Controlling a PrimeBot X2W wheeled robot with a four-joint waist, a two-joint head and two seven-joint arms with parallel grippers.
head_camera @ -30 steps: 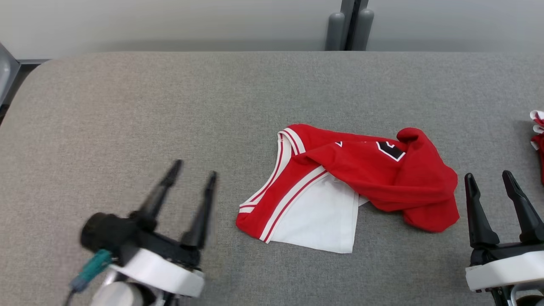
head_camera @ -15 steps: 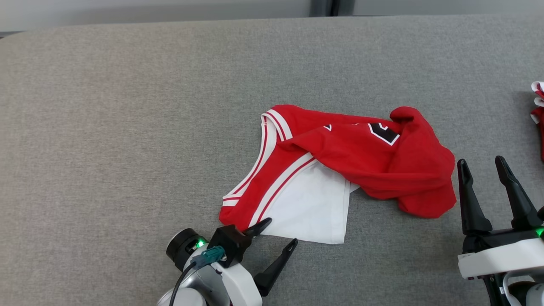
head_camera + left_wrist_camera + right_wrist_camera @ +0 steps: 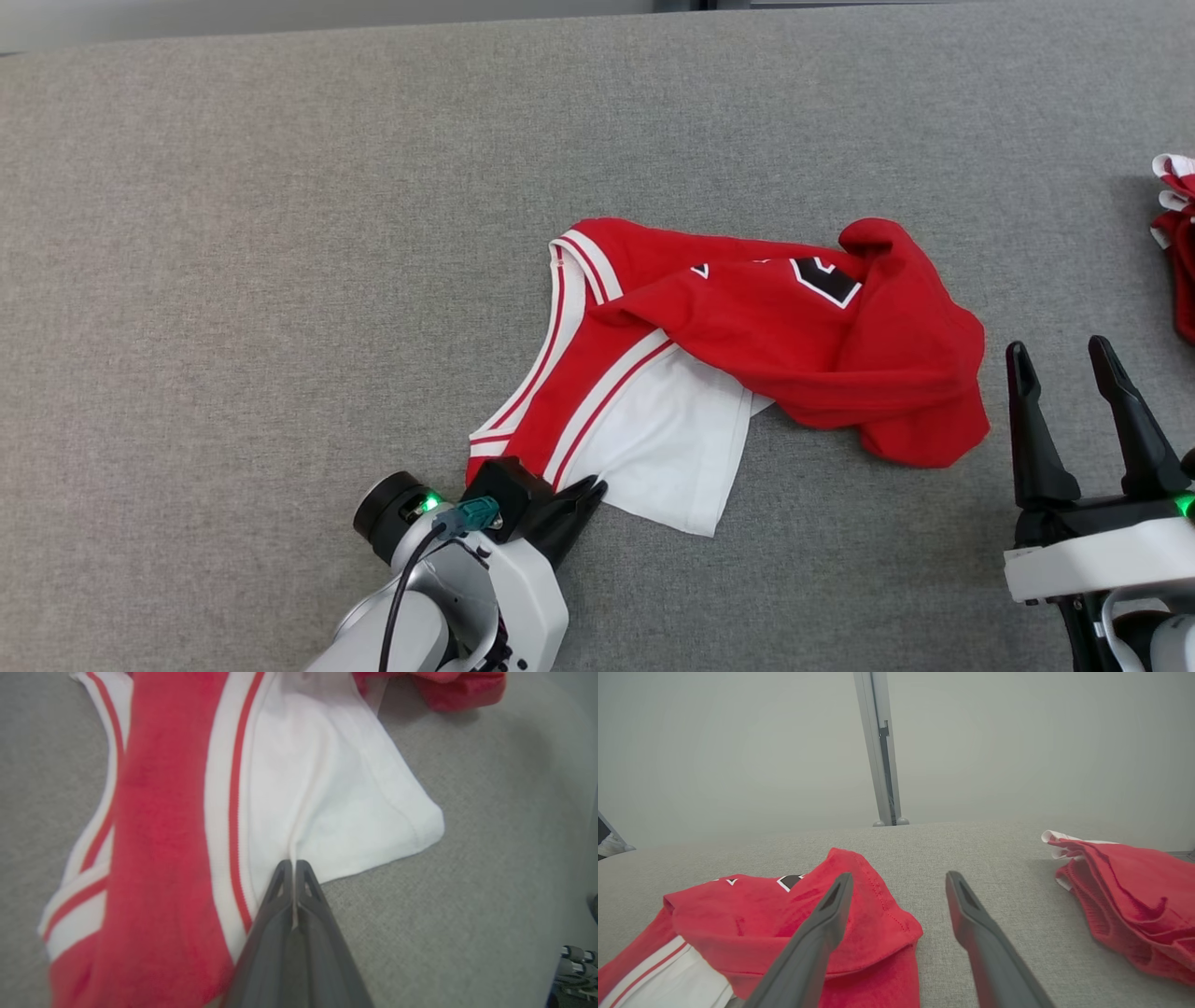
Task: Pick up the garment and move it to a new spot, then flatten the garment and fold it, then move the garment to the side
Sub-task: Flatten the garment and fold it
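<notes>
Grey table (image 3: 187, 280) spreads wide left of garment (image 3: 840, 355)

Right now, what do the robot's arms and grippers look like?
The left gripper and right gripper each have two long, tapering dark fingers on a black base in a white shell. The left wrist carries a black cylinder, a teal plug with a black cable, and a green light; the right shows a green light too.
</notes>
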